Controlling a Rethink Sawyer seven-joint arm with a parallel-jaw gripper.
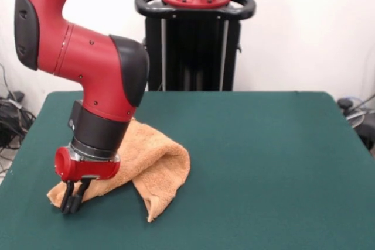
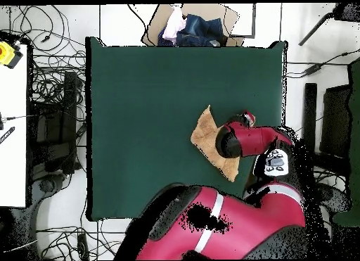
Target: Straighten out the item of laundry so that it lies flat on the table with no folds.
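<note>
Under your fingers (image 1: 72,202): towel (image 1: 153,162) corner, shut but not gripping it | rest heaped behind, folded double | worktop (image 1: 263,162) bare beyond | a hold would let you drag the fold open

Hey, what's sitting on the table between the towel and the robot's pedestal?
Nothing. In the front view, only bare green table lies between the orange towel and the black pedestal. In the overhead view the arm hides that stretch.
</note>
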